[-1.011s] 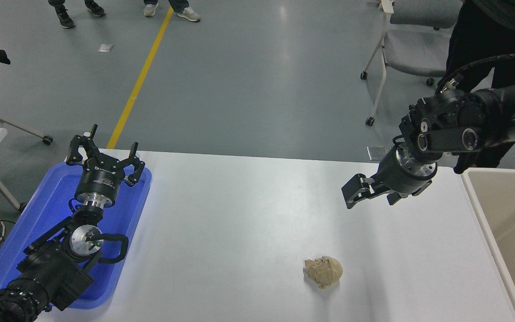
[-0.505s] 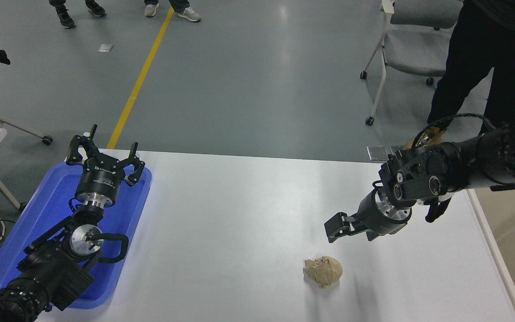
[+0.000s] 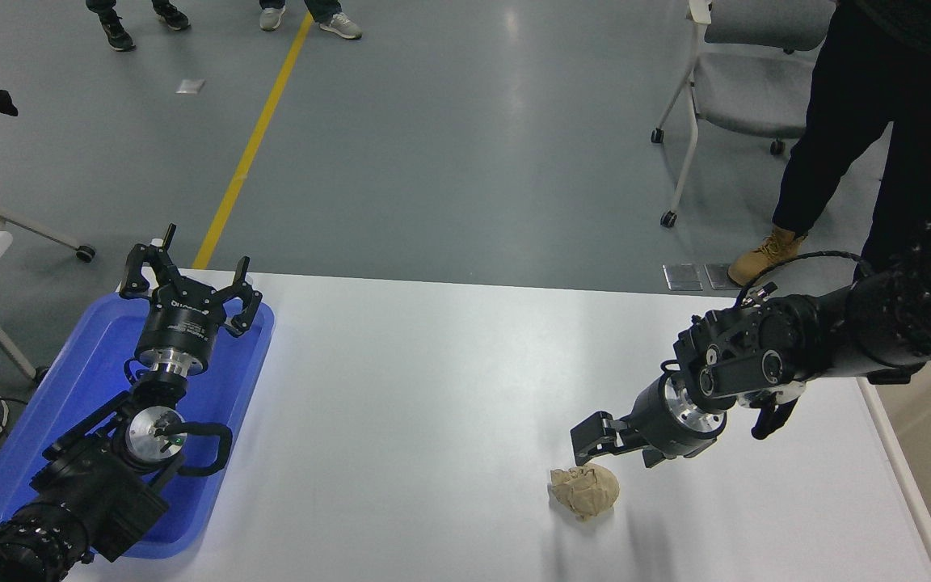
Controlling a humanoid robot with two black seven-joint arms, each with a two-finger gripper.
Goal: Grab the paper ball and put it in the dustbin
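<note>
The paper ball (image 3: pixel 585 491), a crumpled tan wad, lies on the white table (image 3: pixel 433 388) right of centre near the front. My right gripper (image 3: pixel 592 440) comes in from the right, low over the table, its tips just above and behind the ball's top; its fingers look open and hold nothing. The dustbin (image 3: pixel 903 485) shows only as an off-white rim and a strip of beige wall at the right edge, partly hidden by my right arm. My left gripper (image 3: pixel 188 279) is parked open over the blue tray at the lower left.
The shallow blue tray (image 3: pixel 69 388) sits at the table's left edge under the left arm. A person in dark trousers and a tan boot (image 3: pixel 764 255) stands at the far right by the bin. A grey wheeled chair (image 3: pixel 744 89) stands behind.
My right arm has swung down and to the left, from high over the table's far right to just above the paper ball. The ball and the left arm have not moved.
</note>
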